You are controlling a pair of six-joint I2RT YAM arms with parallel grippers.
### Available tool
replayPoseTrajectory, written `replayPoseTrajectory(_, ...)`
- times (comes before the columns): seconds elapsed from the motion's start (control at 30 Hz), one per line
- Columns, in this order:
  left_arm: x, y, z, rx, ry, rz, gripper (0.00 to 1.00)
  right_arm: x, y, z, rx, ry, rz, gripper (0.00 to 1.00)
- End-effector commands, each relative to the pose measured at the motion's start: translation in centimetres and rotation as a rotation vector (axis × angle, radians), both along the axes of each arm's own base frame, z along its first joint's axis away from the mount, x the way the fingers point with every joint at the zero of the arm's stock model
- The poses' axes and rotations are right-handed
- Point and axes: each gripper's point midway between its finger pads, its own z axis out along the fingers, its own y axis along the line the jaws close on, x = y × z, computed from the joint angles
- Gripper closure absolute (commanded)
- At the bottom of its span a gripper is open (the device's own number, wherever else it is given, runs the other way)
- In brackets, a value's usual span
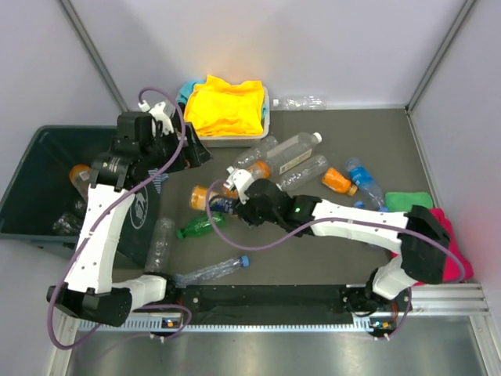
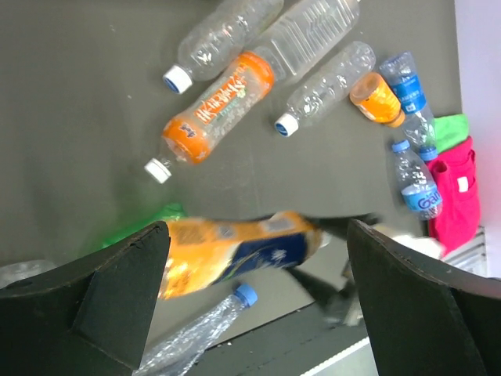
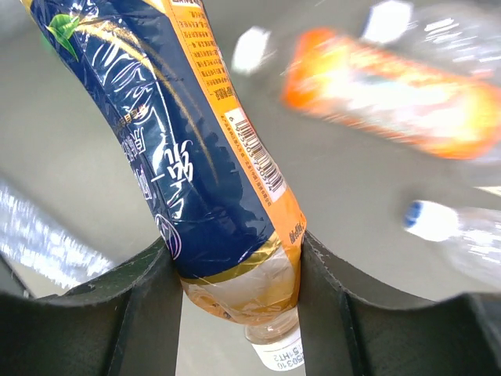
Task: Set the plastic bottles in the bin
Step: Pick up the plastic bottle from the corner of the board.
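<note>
My right gripper is shut on the neck end of an orange bottle with a dark blue label, held just above the table's middle; the same bottle shows blurred in the left wrist view. My left gripper hangs open and holds nothing, high beside the dark green bin at the left. An orange bottle lies inside the bin. Several plastic bottles lie on the table: an orange one, a green one, and a crushed clear one with a blue cap.
A white tray of yellow cloth stands at the back. Green cloth and pink cloth lie at the right edge. Clear bottles, a small orange one and a blue-labelled one lie right of centre.
</note>
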Motion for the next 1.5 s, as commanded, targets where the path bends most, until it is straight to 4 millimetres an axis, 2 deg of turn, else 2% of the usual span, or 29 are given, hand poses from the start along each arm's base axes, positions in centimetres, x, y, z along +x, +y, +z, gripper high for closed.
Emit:
replayPoseTrajectory(0.0, 0.3, -1.3, 1.1, -0.087, -0.051, -0.028, 0.01, 2.5, -0.7, 6.6, 0.139, -0.089, -0.124, 0.86)
replayPoseTrajectory(0.03, 0.4, -1.5, 1.3, -0.100, -0.058, -0.029, 0.01, 2.8, -0.5, 8.3, 0.169, -0.106, -0.132, 0.86)
replayPoseTrajectory(0.13, 0.4, -1.8, 0.7, -0.139, -0.037, -0.011, 0.01, 3.7, -0.3, 10.9, 0.228, -0.116, -0.178, 0.87)
replayPoseTrajectory(0.33, 1.2, -0.7, 0.3, -0.190, -0.055, 0.136, 0.01, 5.0, 0.1, 14.8, 0.353, -0.098, -0.255, 0.87)
replayPoseTrajectory(0.57, 1.6, 0.6, 0.0, -0.210, -0.077, 0.252, 0.03, 5.6, -0.2, 16.7, 0.398, -0.115, -0.287, 0.88)
replayPoseTrajectory(0.63, 1.6, 2.0, -0.5, -0.161, -0.066, 0.327, 0.04, 5.9, -1.1, 17.1, 0.405, -0.126, -0.317, 0.88)
replayPoseTrajectory(0.83, 1.7, 2.9, -1.3, -0.117, -0.048, 0.364, 0.03, 5.8, -2.2, 18.4, 0.445, -0.153, -0.322, 0.88)
replayPoseTrajectory(0.9, 1.7, 2.3, -1.2, -0.140, -0.046, 0.340, 0.03, 5.7, -2.0, 19.0, 0.464, -0.152, -0.311, 0.88)
replayPoseTrajectory(1.07, 2.4, -0.4, -0.3, -0.305, -0.071, 0.266, 0.03, 4.3, 0.5, 20.0, 0.530, -0.099, -0.188, 0.87)
replayPoseTrajectory(1.13, 2.3, -1.1, -0.2, -0.351, -0.081, 0.251, 0.02, 4.0, 1.4, 19.7, 0.542, -0.057, -0.163, 0.87)
replayPoseTrajectory(1.17, 2.6, -1.5, 0.8, -0.391, -0.121, 0.239, 0.01, 3.8, 1.7, 19.8, 0.549, -0.046, -0.153, 0.87)
replayPoseTrajectory(1.2, 2.6, -1.7, 0.9, -0.404, -0.129, 0.236, 0.01, 3.7, 2.0, 20.1, 0.563, -0.038, -0.144, 0.87)
replayPoseTrajectory(1.43, 3.4, -2.8, -0.5, -0.395, -0.122, 0.239, 0.01, 1.4, 4.0, 21.2, 0.620, 0.030, 0.007, 0.87)
replayPoseTrajectory(1.47, 3.5, -2.9, -0.6, -0.389, -0.123, 0.240, 0.07, 1.3, 4.1, 21.2, 0.617, 0.034, 0.016, 0.86)
